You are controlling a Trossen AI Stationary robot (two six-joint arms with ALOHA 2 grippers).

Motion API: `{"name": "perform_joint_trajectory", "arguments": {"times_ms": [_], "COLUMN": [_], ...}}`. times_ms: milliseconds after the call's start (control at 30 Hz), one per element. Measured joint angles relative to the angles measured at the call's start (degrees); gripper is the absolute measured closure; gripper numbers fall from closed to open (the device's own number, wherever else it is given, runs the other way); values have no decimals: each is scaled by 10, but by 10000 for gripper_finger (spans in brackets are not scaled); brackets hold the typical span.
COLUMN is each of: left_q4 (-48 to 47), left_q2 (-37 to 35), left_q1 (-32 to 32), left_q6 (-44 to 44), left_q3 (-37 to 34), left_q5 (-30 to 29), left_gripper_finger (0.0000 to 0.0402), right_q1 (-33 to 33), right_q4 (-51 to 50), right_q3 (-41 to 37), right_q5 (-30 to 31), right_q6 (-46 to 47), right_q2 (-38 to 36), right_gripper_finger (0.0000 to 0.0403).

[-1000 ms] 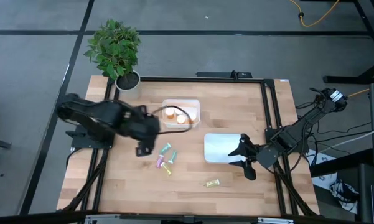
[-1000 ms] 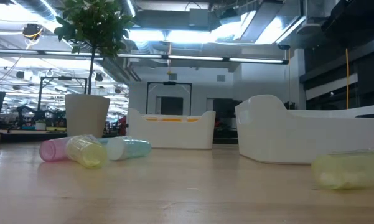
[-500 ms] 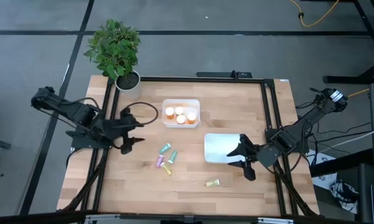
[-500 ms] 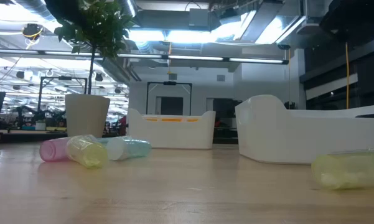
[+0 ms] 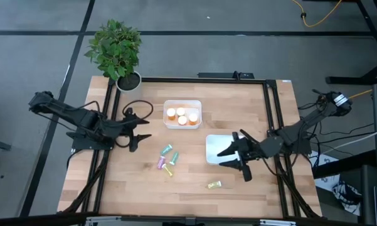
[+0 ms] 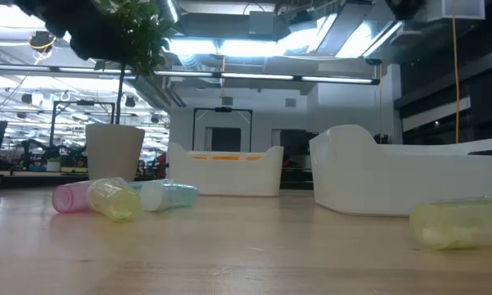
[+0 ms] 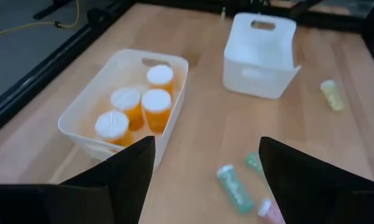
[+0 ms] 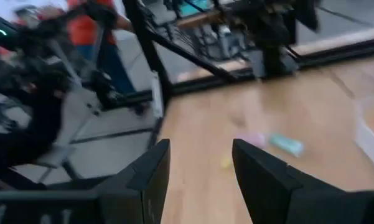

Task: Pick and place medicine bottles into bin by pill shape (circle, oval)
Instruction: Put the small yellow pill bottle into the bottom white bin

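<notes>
Several orange medicine bottles with white caps stand upright in a white bin at the table's middle far side. A second white bin stands to its right and nearer. Pastel bottles lie on their sides between the arms. A yellow bottle lies nearer the front edge. My left gripper hangs open left of the pastel bottles, and its wrist view looks toward the orange bottles. My right gripper is open over the second bin's near right corner, with nothing between its fingers.
A potted plant stands at the table's far left corner. Black frame rails run along the table's sides. Bare wood lies along the front edge, around the yellow bottle.
My left arm has sunk lower, its gripper staying open. The bin it partly covered now shows whole. My right gripper has shifted toward the table's left, over the second bin, and tipped upward.
</notes>
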Motion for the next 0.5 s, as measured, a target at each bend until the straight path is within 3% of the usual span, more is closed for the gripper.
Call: {"name": "perform_joint_trajectory", "arguments": {"times_ms": [167,333,500], "left_q4": [-1,-2,12], "left_q2": [4,4,4], "left_q1": [0,0,0], "left_q6": [-17,-15,-16], "left_q3": [-21,-31,-28], "left_q5": [1,1,1], "left_gripper_finger": [121,121,121], "right_q1": [-38,-57,-57], "right_q4": [0,-114,-185], "right_q3": [55,143,226], "right_q5": [-37,-106,-111], "right_q6": [-25,-11,-44], "right_q2": [55,123,190], "right_gripper_finger": [227,227,227]}}
